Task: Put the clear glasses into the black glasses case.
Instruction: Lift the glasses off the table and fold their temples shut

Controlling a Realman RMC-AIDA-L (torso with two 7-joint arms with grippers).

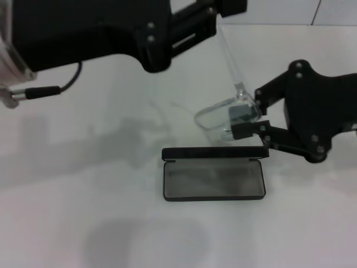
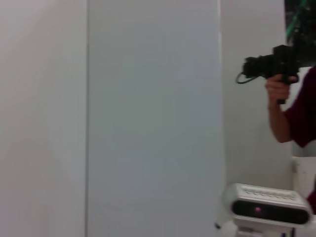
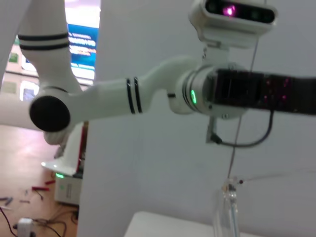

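currently the clear glasses (image 1: pixel 227 117) are hanging in the air just behind the black glasses case (image 1: pixel 214 180), toward the case's right half, and not touching it as far as the head view shows. the case is lying open on the white table (image 1: pixel 67 223), grey lining up, lid standing along the far edge, long axis running left to right across the robot's front.

the right gripper (image 1: pixel 252 118) is coming in from the right, and its fingers (image 1: pixel 248 129) are closing narrowly on the lens end of the glasses; the gap between them is taken up by clear plastic. one long temple arm is rising up and away toward the left gripper (image 1: pixel 192 25), which is sitting high at the top of the head view. whether that one is pinching the temple tip or only sitting beside it, cannot tell.

judgement: the glasses are tilting steeply, long axis nearer upright than level, while the case wants them flat and crosswise. the coming move is turning on laying that axis down parallel to the case and bringing the frame forward over the lining. the right arm is the nearer one to the case.

the right wrist view is showing the clear temple (image 3: pixel 231 210) only, not the case.
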